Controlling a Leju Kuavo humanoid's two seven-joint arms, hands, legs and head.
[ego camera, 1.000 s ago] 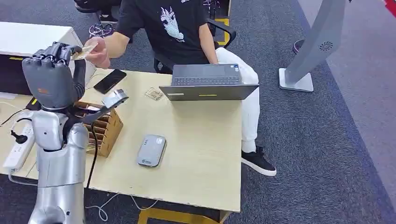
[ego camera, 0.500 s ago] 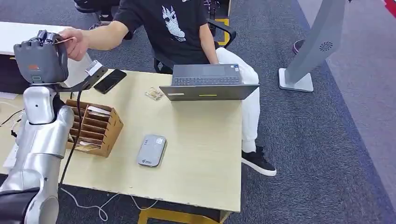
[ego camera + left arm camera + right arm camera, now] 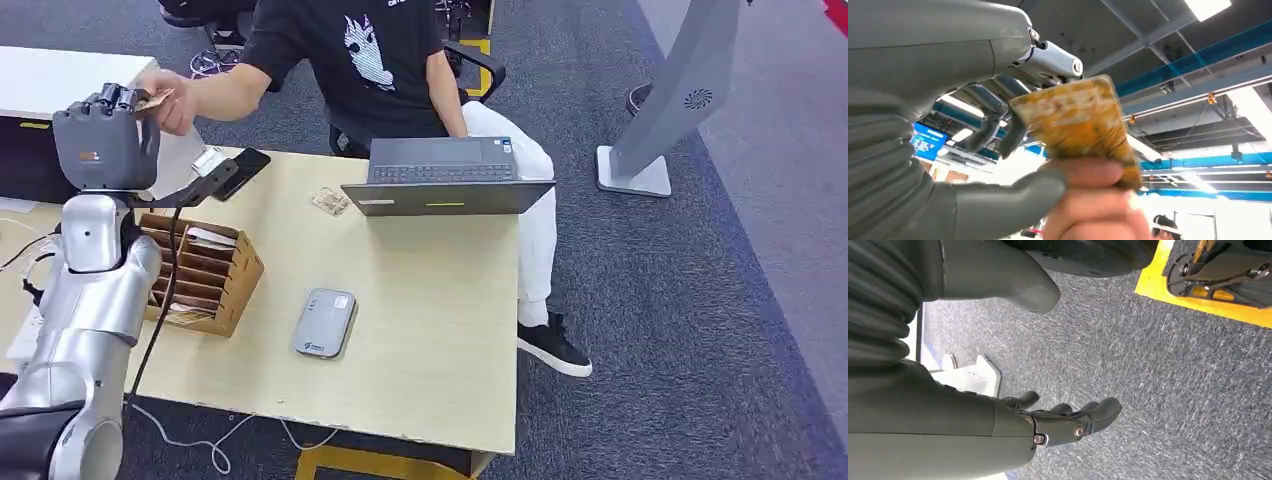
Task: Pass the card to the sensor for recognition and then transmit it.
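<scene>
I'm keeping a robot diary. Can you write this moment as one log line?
step: handover | left hand: raised, holds orange patterned card | person's hand: also gripping card | right hand: empty, over carpet

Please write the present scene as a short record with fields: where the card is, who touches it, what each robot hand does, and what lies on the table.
card: yellowish card, raised above the table's far left corner
held by: left robot hand and the person's hand, both on the card
right robot hand: holds nothing, fingers apart, over grey carpet
sensor: grey reader flat on the table, nothing on it
other items: wooden card rack, open laptop, black phone
</scene>
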